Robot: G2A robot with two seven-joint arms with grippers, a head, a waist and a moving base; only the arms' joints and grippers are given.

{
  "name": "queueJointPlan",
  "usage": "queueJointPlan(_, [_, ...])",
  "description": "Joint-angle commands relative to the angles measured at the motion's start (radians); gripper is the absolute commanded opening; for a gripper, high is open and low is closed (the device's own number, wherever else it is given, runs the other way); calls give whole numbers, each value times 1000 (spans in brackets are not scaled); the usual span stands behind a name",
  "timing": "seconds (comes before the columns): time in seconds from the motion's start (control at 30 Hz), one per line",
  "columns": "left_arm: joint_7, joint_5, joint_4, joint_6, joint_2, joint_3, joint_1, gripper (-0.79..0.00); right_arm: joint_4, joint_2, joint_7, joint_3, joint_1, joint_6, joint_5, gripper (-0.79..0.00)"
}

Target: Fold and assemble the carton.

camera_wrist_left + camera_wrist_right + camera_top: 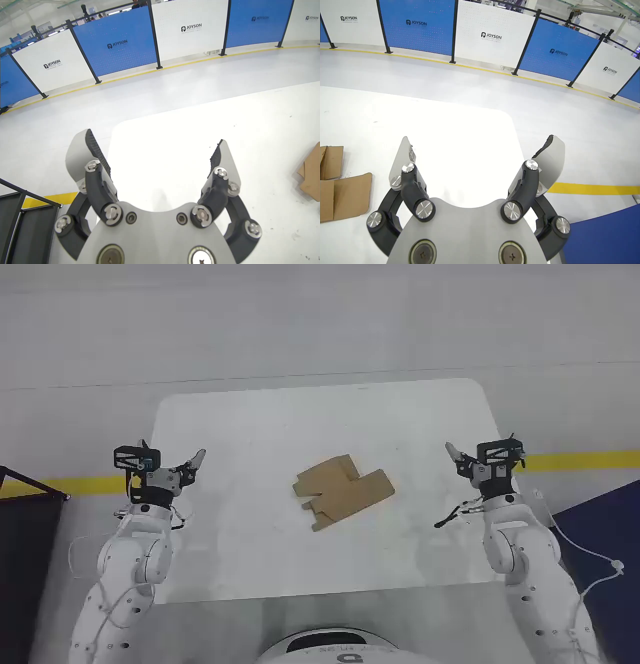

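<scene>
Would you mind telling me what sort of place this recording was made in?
Probably a fenced robot test cell in an industrial hall: blue and white partition panels on black posts, a yellow floor line, and a flat cardboard carton lying on a white table.

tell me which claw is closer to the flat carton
The right claw: its gap to the carton is shorter than that from the left claw.

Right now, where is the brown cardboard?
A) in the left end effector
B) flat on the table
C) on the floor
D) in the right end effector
B: the carton lies flat on the table, apart from the open left end effector and right end effector.
</scene>
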State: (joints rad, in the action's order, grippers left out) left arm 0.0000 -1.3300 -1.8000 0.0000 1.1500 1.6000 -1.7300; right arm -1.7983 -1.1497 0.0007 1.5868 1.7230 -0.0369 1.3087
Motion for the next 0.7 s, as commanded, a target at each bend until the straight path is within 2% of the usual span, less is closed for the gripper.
queueJointPlan(0.0, [0,0,0,0,0,0,0,0,11,3,13,-13,-14,-147,-46,0])
queueJointPlan(0.17, [0,0,0,0,0,0,0,0,58,13,89,-28,-58,-472,-203,0])
queueJointPlan(0.23, [0,0,0,0,0,0,0,0,101,15,139,-49,-80,-587,-331,0])
queueJointPlan(0.27, [0,0,0,0,0,0,0,0,129,15,175,-63,-95,-644,-422,-52])
queueJointPlan(0.33, [0,0,0,0,0,0,0,0,175,16,262,-90,-131,-723,-580,-86])
queueJointPlan(0.37, [0,0,0,0,0,0,0,0,196,17,306,-105,-148,-749,-647,-120])
queueJointPlan(0.43, [0,0,0,0,0,0,0,0,225,19,385,-131,-181,-755,-740,-135])
queueJointPlan(0.53, [0,0,0,0,0,0,0,0,247,18,444,-171,-222,-723,-758,-74])
queueJointPlan(0.6, [0,0,0,0,0,0,0,0,273,16,463,-199,-250,-711,-764,-74])
queueJointPlan(0.67, [0,0,0,0,0,0,0,0,321,12,480,-229,-288,-705,-777,-172])
